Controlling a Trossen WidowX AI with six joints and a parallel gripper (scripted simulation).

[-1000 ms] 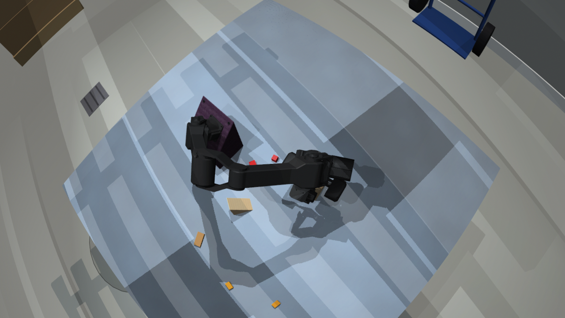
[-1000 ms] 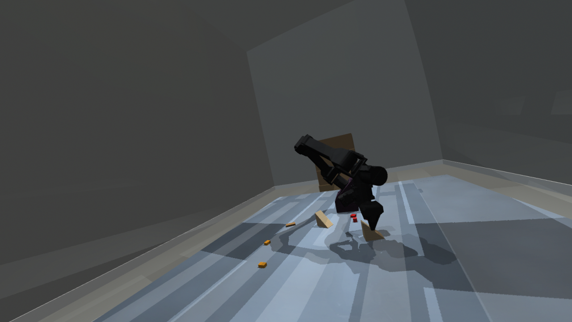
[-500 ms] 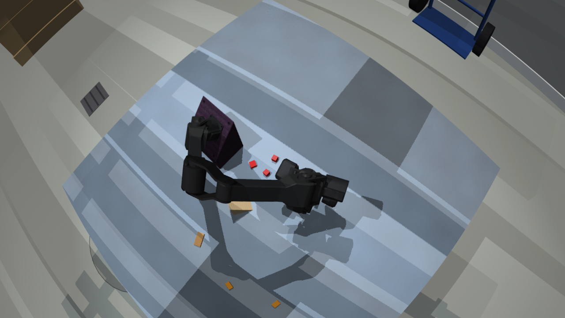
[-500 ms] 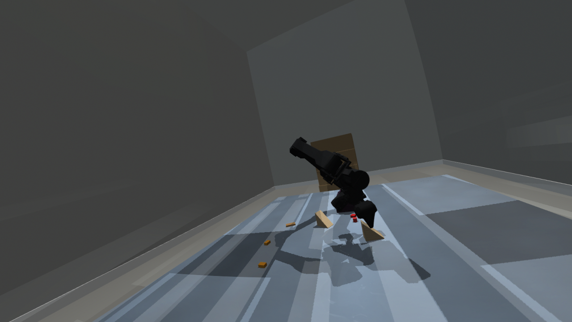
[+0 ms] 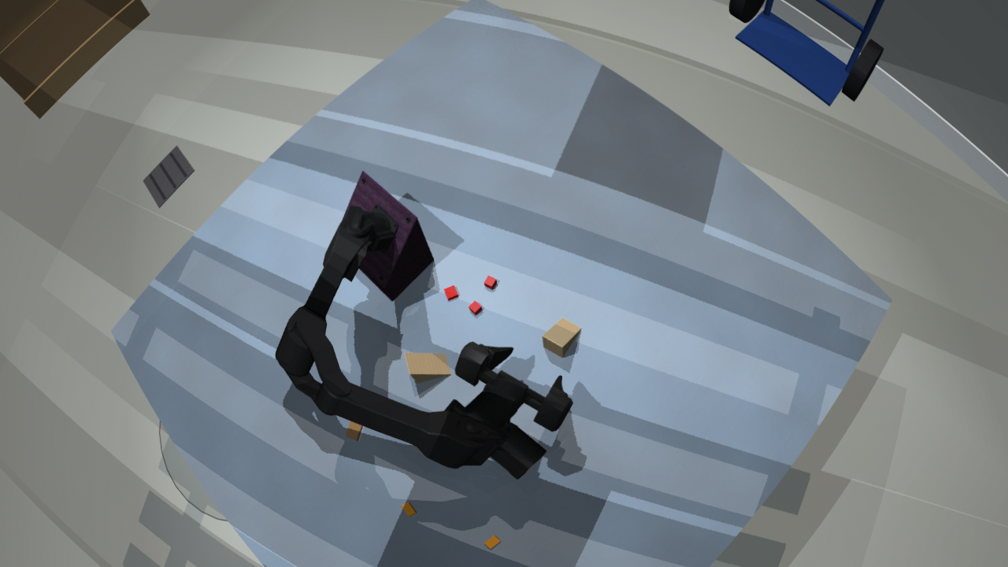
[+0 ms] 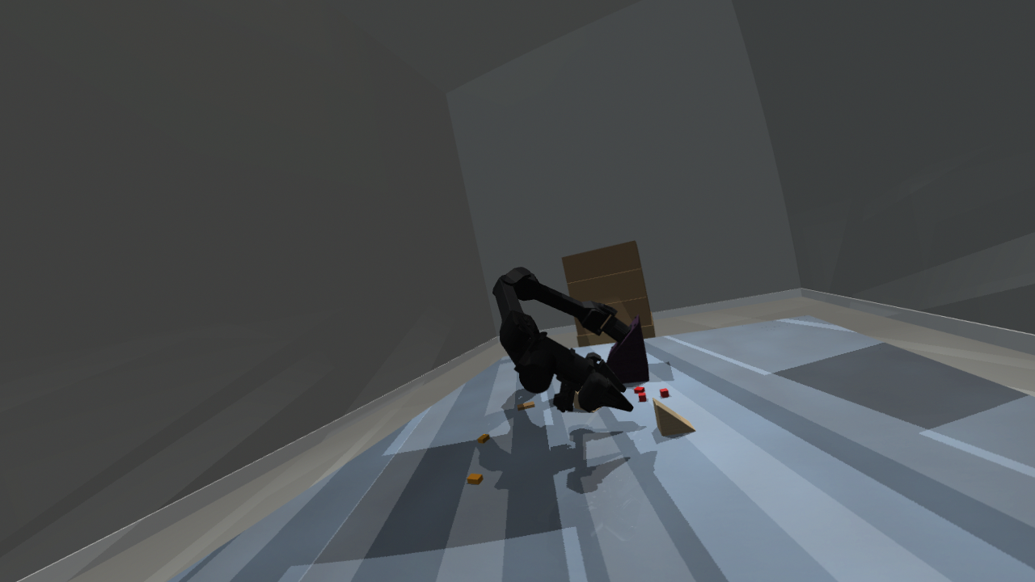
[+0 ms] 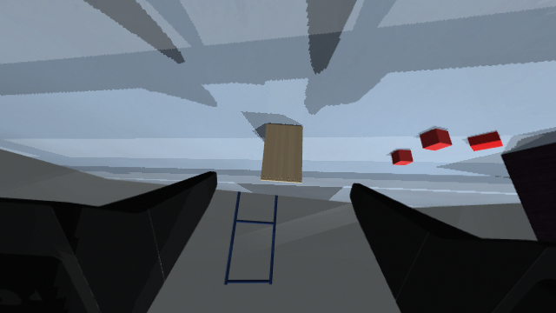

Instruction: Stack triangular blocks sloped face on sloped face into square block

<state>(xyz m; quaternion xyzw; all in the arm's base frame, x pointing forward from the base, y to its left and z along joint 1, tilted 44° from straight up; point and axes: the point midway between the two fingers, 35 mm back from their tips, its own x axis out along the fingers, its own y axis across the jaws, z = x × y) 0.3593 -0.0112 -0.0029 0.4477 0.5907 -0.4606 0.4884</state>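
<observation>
Warehouse-like room: bare grey walls, stacked cardboard boxes (image 5: 67, 42), blue hand truck (image 5: 803, 49), floor grate (image 5: 168, 175).

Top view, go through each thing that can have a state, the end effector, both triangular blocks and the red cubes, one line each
End effector: open, holding nothing.
Far triangular block: on the table, alone, ahead of the end effector.
Near triangular block: on the table, apart from the other, not stacked.
Red cubes: three, loose on the table.
</observation>
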